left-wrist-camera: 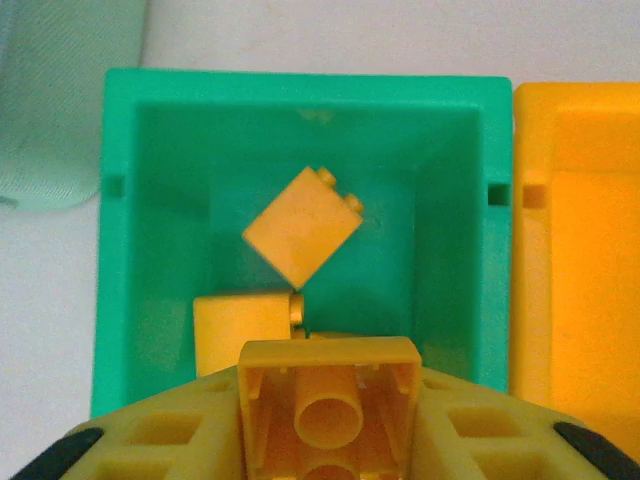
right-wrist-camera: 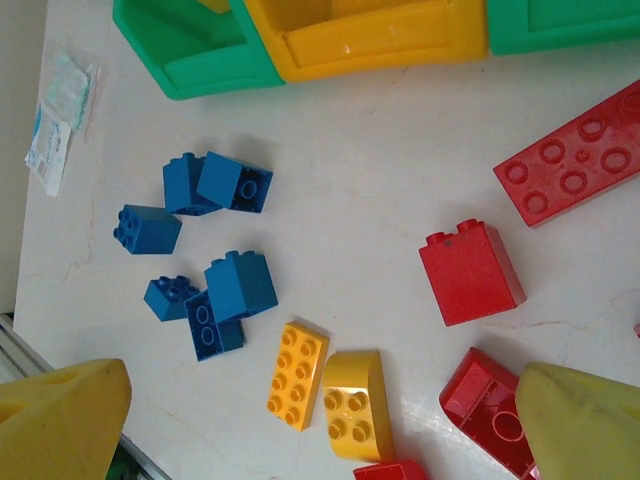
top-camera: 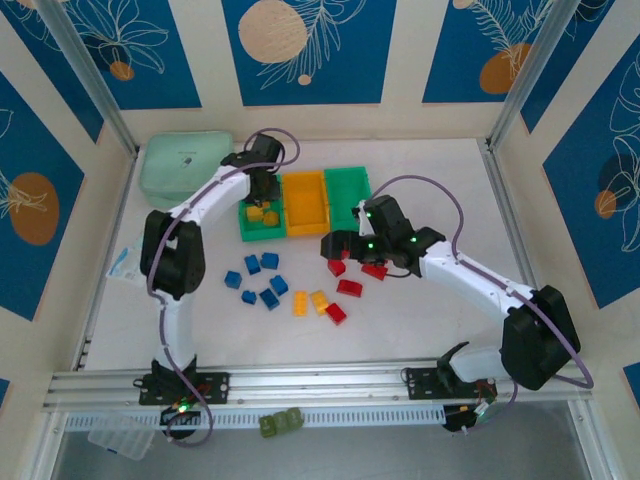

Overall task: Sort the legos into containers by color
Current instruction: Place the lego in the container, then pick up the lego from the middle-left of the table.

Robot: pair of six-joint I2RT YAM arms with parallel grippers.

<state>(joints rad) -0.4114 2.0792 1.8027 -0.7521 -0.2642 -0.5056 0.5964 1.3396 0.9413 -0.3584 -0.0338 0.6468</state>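
L end effector (top-camera: 263, 190) pinches yellow brick (left-wrist-camera: 330, 380) over left bin (left-wrist-camera: 120, 250) w/ yellows (left-wrist-camera: 300, 235) inside; R end effector (right-wrist-camera: 320, 425) spread; blues (right-wrist-camera: 215, 290), reds (right-wrist-camera: 470, 272), two loose yellows (right-wrist-camera: 330, 395) unsorted on worktop (right-wrist-camera: 360, 150).

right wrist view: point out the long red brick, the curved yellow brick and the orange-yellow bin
long red brick (right-wrist-camera: 572, 165), right wrist view, middle of its studded top
curved yellow brick (right-wrist-camera: 354, 406), right wrist view, studded top
orange-yellow bin (right-wrist-camera: 380, 48), right wrist view, outer side wall

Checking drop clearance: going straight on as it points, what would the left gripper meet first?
Probably the yellow bricks lying in the left green bin, reached first by the held brick between its fingers; depth is unclear.
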